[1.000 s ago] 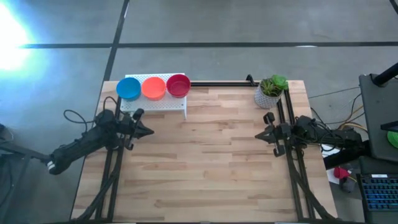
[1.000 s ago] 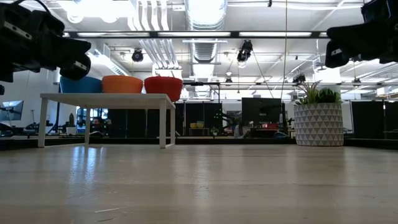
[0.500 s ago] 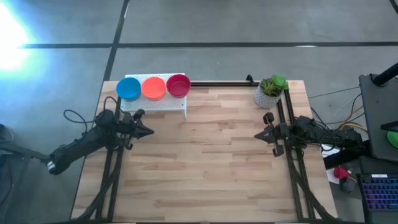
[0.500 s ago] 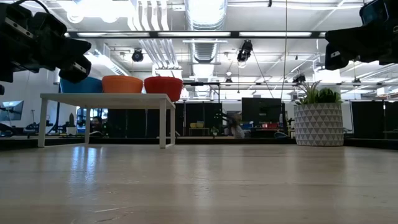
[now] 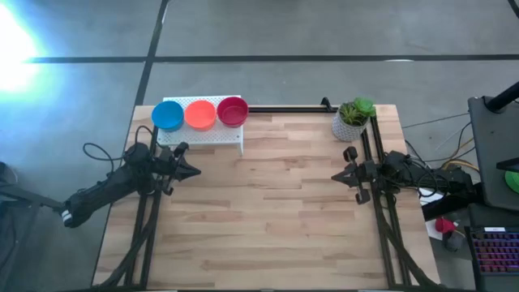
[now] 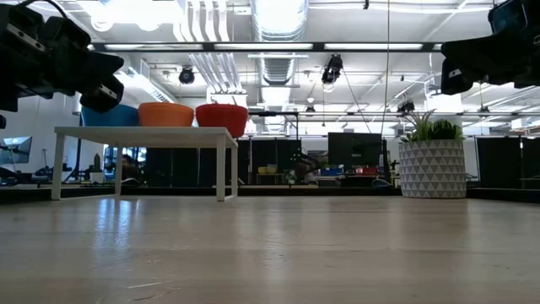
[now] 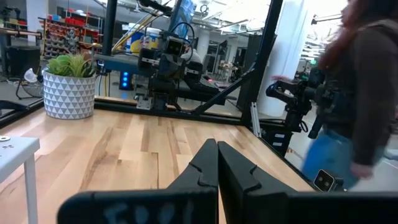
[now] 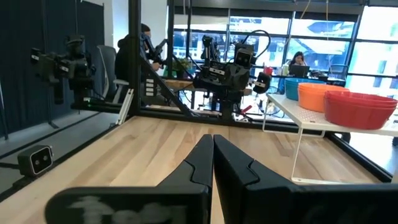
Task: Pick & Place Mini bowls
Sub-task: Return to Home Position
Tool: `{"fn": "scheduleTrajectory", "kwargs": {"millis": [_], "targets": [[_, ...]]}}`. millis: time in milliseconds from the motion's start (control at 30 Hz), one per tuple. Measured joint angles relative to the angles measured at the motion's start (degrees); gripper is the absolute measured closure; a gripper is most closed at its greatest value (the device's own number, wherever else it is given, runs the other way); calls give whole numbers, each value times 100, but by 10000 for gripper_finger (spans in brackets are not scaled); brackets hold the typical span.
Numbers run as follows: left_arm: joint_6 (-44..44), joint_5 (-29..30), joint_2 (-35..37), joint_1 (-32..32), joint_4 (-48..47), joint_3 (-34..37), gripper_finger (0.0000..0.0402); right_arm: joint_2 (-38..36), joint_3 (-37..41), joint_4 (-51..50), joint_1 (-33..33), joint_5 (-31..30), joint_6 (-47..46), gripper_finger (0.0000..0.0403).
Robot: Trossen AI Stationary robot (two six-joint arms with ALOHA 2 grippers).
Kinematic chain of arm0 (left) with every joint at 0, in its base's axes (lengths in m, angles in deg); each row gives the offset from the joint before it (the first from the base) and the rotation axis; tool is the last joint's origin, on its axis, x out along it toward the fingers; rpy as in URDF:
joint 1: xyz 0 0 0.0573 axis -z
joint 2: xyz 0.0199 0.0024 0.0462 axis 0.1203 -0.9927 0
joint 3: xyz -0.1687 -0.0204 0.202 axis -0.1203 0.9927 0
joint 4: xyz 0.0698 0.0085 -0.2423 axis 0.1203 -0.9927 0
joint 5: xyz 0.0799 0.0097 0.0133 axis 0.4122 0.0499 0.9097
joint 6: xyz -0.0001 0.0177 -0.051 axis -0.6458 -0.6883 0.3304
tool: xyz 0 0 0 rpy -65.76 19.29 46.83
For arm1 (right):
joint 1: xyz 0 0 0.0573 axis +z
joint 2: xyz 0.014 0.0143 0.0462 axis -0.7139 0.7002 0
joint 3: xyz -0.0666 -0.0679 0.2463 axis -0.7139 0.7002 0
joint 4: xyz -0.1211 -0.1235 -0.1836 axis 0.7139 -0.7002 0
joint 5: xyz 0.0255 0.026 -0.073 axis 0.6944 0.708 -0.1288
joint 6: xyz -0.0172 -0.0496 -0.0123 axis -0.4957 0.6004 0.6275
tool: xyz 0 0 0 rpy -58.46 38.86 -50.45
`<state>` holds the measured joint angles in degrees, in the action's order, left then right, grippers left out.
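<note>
- Two sets of jaws, both pressed together: left gripper (image 5: 193, 171) hovers just beside the white shelf (image 5: 203, 136), right gripper (image 5: 336, 176) near the table's (image 5: 268, 219) right edge, tips facing inward.
- Potted plant (image 5: 350, 122) stands far right.
- Blue bowl (image 5: 168, 114), orange bowl (image 5: 199, 114) and red bowl (image 5: 233, 111) sit rim-up on the shelf (row running along the far edge).
- A person (image 7: 357, 93) stands beyond the table.

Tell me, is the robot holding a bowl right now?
No. The left hand and right hand are both shut and empty; the bowls sit on the white shelf.
</note>
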<state>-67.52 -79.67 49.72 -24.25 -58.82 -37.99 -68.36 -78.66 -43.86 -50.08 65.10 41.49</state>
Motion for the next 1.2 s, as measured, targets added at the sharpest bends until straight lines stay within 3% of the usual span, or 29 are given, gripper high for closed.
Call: {"fn": "scheduleTrajectory", "kwargs": {"millis": [1200], "targets": [[4, 2, 0, 2, 0, 2, 402, 2, 0, 1, 0, 0, -85, 394]]}}
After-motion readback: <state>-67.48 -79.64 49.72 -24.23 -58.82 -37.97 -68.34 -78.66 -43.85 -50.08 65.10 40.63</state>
